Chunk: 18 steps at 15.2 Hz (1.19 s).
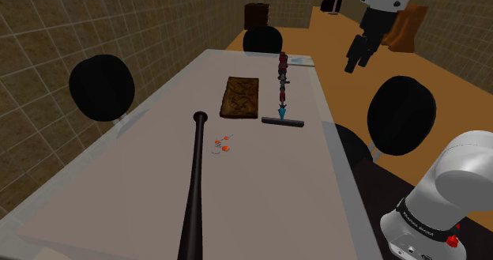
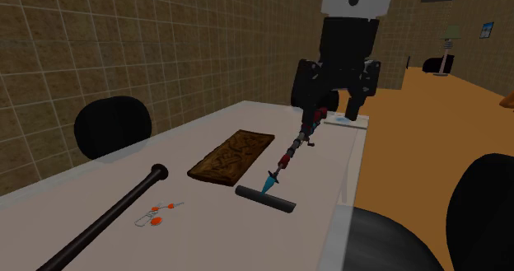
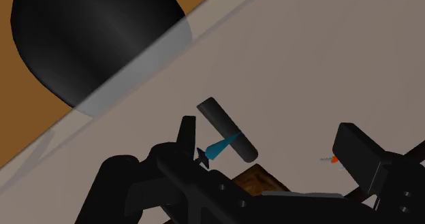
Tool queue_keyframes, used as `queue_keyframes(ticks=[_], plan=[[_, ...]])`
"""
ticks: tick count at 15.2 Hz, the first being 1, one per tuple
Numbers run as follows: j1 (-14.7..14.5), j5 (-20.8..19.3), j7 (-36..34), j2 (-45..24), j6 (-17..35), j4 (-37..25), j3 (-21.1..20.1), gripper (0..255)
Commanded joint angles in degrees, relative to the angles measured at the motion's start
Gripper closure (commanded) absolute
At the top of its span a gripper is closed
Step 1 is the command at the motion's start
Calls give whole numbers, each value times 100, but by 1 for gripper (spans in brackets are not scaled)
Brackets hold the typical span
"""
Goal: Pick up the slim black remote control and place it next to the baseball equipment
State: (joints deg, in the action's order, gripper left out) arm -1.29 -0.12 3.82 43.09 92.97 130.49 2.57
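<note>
The slim black remote (image 1: pixel 283 122) lies crosswise on the grey table (image 1: pixel 134 171), near its edge on the shoulder view's right. It also appears as the remote (image 2: pixel 265 198) and the remote (image 3: pixel 227 129). A long black baseball bat (image 1: pixel 193 189) stretches along the table's middle toward the near end, seen too as the bat (image 2: pixel 95 222). My gripper (image 1: pixel 353 63) hangs open and empty in the air, well above the table's far end, higher than the remote. In the second exterior view the gripper (image 2: pixel 328 105) hovers over the far end. The wrist view has the gripper (image 3: pixel 272 144) with the remote beyond its fingers.
A brown textured slab (image 1: pixel 241 95) lies beside a dark red rod with a teal tip (image 1: pixel 282 83) that points at the remote. Small orange bits (image 1: pixel 223 146) sit by the bat. Black round chairs (image 1: pixel 101 87), (image 1: pixel 400 114) flank the table, one chair (image 1: pixel 262 39) at its far end.
</note>
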Motion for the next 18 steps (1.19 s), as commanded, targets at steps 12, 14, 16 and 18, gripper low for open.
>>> queue_keyframes(ticks=[12, 14, 16, 18], plan=[[-413, -18, 1613, -1846, 1651, 161, 565, 0], [-488, 25, 1911, -2246, 1911, 92, 641, 0], [-560, 85, 2212, -2659, 2154, -5, 704, 0], [-626, 159, 2515, -3082, 2377, -129, 752, 0]])
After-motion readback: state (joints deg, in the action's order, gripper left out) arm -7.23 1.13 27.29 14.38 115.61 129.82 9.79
